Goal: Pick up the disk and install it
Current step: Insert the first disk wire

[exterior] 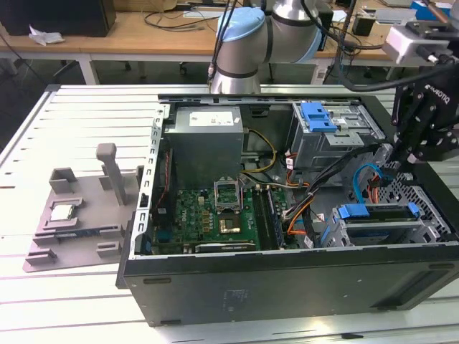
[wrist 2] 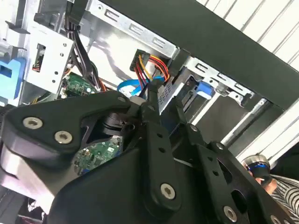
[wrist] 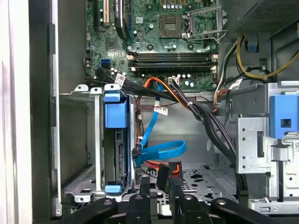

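The silver, blue-framed disk (exterior: 379, 223) is seen seated in the black computer case (exterior: 287, 283); above it, the black claw (exterior: 412, 154) is partly open, empty.

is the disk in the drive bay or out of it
In. The disk sits in the drive cage at the case's corner, its blue carrier tabs at the cage's opening; the gripper hangs just above, apart from it.

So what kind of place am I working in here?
It looks like a lab or workshop test bench rather than an office. An opened computer case lies on a slotted metal table, a grey fixture plate sits beside it, and wooden desks strewn with cables stand behind.
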Robot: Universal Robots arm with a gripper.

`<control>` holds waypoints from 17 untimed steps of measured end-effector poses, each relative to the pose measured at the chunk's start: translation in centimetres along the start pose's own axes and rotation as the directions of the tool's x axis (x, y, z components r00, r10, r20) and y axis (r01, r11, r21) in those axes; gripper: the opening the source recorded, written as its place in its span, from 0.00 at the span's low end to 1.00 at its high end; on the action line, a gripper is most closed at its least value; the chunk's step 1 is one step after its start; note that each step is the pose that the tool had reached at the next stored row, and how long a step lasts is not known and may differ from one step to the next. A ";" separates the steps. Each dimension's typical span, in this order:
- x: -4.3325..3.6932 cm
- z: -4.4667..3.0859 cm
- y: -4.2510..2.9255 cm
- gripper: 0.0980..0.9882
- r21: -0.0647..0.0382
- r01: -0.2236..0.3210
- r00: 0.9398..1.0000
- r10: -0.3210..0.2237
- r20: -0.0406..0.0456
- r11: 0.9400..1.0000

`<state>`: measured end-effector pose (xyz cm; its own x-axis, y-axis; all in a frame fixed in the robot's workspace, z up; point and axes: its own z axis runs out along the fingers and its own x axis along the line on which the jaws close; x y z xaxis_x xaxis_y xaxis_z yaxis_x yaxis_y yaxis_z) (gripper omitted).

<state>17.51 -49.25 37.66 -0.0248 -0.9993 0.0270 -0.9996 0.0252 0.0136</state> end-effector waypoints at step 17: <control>2.37 2.19 0.04 0.08 -0.001 0.000 1.000 0.000 -0.005 1.000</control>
<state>17.38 -51.68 35.54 -0.0248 -0.9992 0.0315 -0.9996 0.0252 0.0143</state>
